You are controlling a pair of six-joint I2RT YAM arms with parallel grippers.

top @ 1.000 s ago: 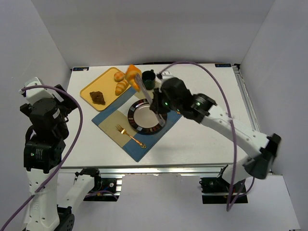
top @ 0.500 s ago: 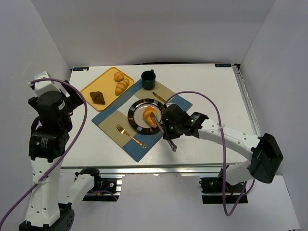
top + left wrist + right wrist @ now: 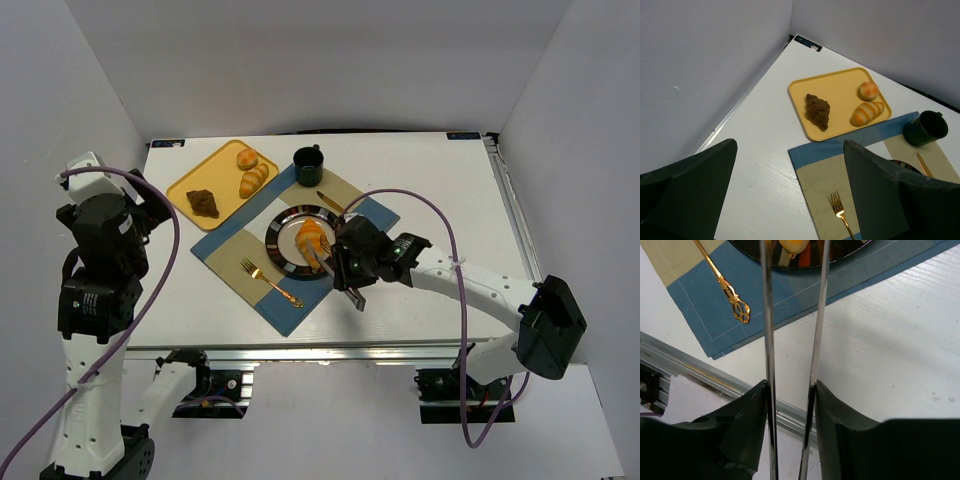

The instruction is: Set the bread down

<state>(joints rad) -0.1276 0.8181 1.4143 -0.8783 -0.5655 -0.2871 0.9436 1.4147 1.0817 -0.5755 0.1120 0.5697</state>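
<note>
On my far left the left gripper (image 3: 790, 150) hangs over the table's (image 3: 440, 180) left edge with its jaws spread wide and nothing between them. Its wrist camera looks down on a yellow tray (image 3: 840, 82) holding a dark brown pastry (image 3: 818, 111), a striped roll (image 3: 867, 113) and a round bun (image 3: 868, 90). Right of the tray a blue and tan placemat (image 3: 232, 252) lies at an angle, with a gold fork (image 3: 268, 281) on its near part and a dark mug (image 3: 309, 165) at its far corner. The dark-rimmed plate (image 3: 276, 246) sits mid-mat, and the croissant (image 3: 312, 236) lies on it, right of centre. A gold knife (image 3: 331, 201) lies just past the plate on the far right. The right gripper (image 3: 320, 255) reaches in from the right, low over the plate's near-right rim. In its wrist view the two long thin arms of the metal tongs it holds spread apart with a gap between them, and an end of the croissant shows between their far ends. I cannot tell whether they are pressing on it or standing clear.
</note>
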